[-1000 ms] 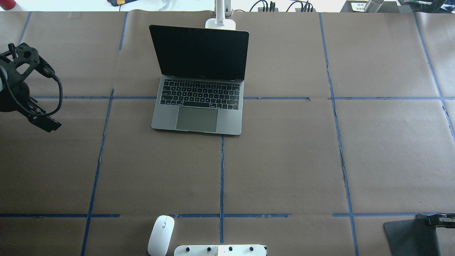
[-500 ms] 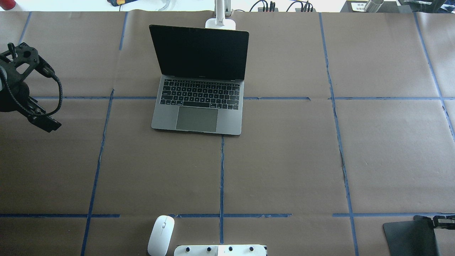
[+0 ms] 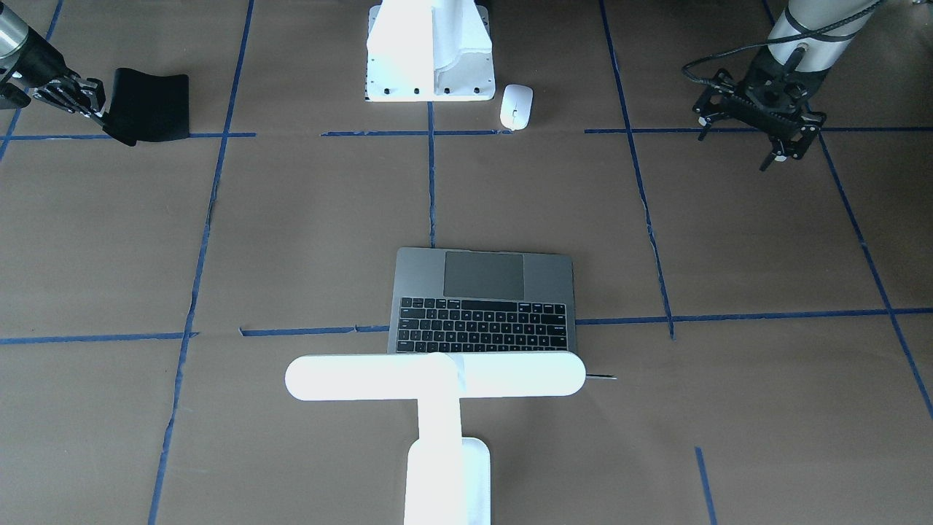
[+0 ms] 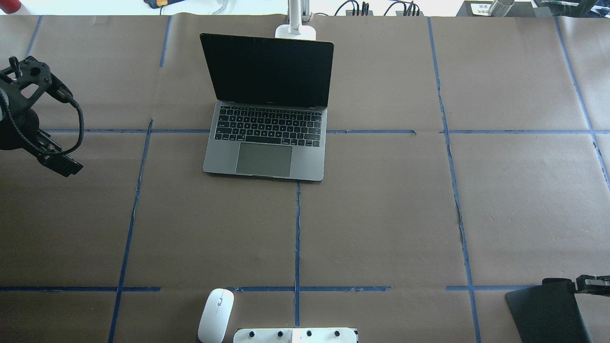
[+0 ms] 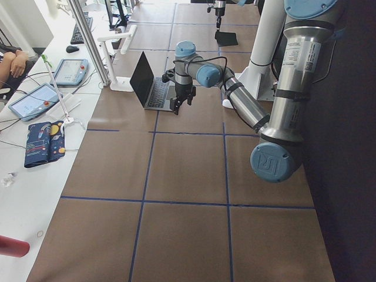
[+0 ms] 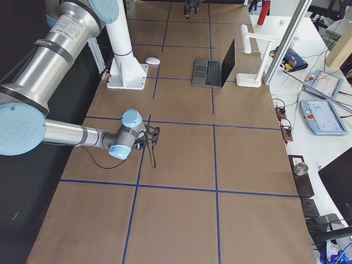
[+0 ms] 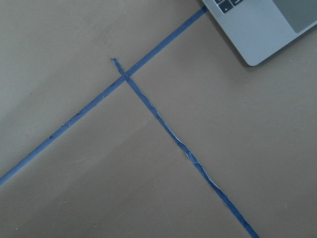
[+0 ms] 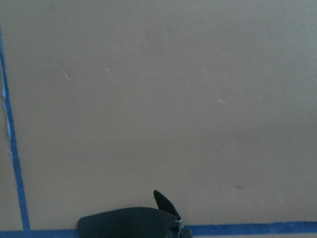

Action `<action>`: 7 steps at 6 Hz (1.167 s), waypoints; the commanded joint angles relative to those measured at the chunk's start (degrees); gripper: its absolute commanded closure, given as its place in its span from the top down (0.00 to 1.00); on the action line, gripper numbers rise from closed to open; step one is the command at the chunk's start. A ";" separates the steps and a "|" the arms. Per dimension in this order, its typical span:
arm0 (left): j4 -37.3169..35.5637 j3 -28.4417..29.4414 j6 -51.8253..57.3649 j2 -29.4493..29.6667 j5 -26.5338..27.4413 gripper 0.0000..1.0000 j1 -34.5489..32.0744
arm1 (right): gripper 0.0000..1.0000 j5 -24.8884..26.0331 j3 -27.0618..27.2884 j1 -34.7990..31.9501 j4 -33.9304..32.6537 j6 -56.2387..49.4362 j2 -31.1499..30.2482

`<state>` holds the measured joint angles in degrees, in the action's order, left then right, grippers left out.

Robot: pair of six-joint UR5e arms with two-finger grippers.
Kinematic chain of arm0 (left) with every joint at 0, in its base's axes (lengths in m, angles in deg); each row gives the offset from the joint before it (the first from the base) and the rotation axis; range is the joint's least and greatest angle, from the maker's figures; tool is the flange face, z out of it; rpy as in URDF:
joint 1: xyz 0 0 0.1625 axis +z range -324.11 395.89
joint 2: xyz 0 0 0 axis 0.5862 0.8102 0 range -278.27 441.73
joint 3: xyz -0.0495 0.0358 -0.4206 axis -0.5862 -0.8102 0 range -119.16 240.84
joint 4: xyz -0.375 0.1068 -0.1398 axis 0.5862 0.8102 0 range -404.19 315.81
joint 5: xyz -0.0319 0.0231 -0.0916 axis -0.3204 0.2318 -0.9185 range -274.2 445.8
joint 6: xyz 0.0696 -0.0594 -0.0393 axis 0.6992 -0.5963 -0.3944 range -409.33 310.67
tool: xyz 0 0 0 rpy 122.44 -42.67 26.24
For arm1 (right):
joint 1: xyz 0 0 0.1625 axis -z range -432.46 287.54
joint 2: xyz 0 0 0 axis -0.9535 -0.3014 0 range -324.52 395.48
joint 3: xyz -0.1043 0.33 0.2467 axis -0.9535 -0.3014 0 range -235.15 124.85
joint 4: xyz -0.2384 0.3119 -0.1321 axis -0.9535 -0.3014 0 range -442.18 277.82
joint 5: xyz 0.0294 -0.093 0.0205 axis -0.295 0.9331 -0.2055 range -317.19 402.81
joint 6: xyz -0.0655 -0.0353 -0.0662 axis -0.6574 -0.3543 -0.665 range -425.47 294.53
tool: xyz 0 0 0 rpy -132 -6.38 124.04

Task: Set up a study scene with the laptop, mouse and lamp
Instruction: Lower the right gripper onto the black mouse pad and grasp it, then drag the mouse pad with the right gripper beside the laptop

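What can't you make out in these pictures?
- The laptop screen: front-facing view, hidden under the lamp head.
- The lamp head: overhead view, beyond the top edge.
- The left gripper: overhead view, cut by the left edge, open or shut unclear.
- The black mat, held by the right gripper: overhead view, cut by the bottom edge.

Light bright and flat: shadows on the brown bench [image 4: 381, 214] are faint and soft-edged, and the strip past its far edge at 12 o'clock in the overhead view burns out to white. Front-facing view: lamp [image 3: 435, 375] at 6 o'clock and white stand [image 3: 430, 51] at 12 o'clock clipped to featureless white, black mat [image 3: 149, 106] at 10 o'clock a dark patch without detail. Laptop [image 4: 267, 71] screen dead black with no glare; left wrist view crisp, right wrist view soft and hazy, its dark shape at 6 o'clock smeared.
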<state>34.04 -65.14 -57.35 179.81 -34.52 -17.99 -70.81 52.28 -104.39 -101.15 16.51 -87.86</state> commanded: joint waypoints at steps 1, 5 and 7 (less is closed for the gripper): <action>0.00 -0.05 -0.06 -0.08 0.00 1.00 0.00 | 0.00 -0.56 -0.91 -4.08 -0.80 -0.06 5.10; -0.09 -0.05 -0.06 -0.08 0.00 1.00 0.09 | 0.00 -1.08 -0.91 -9.36 -28.59 -0.41 28.87; -0.09 -0.05 -0.06 0.01 -0.18 1.00 0.09 | 0.00 0.05 -2.04 -10.07 -45.98 -0.59 42.58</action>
<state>33.95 -65.19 -57.41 179.75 -34.63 -17.95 -71.41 50.95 -114.10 -138.40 16.04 -52.24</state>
